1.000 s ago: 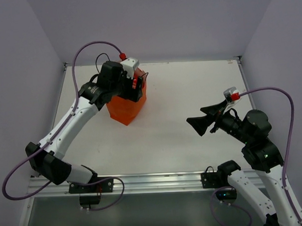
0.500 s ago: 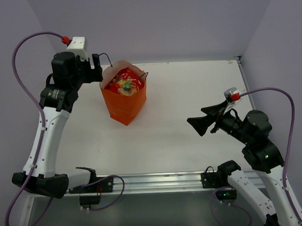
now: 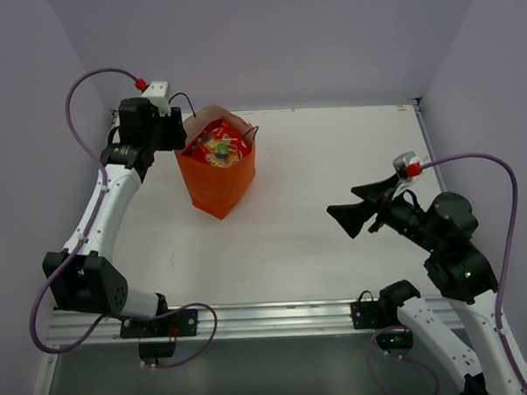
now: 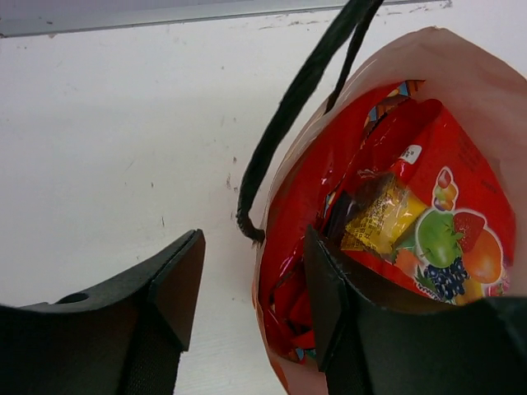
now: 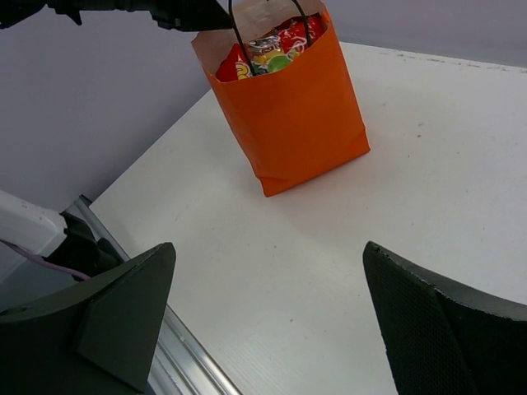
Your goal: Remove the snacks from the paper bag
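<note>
The orange paper bag (image 3: pixel 219 186) stands upright at the back left of the table, its mouth open. Snacks (image 3: pixel 216 147) fill it: red glossy packets with fruit print (image 4: pixel 445 206) and a small yellow one (image 4: pixel 383 218). My left gripper (image 3: pixel 175 131) is open at the bag's left rim. In the left wrist view (image 4: pixel 251 304) one finger is outside the bag and one inside, with the bag wall (image 4: pixel 268 329) between them, not pinched. A dark handle loop (image 4: pixel 288 107) rises above. My right gripper (image 3: pixel 356 207) is open and empty, far right of the bag (image 5: pixel 292 115).
The white table (image 3: pixel 332 159) has a raised rail along the back and a metal rail (image 3: pixel 269 315) at the near edge. Grey walls close in on the left, right and back. The left arm's purple cable (image 3: pixel 84 92) loops above the back left corner.
My left gripper was over the bag's mouth, swung up and to the left, and has now come back down to the bag's left rim. The right arm has not moved.
</note>
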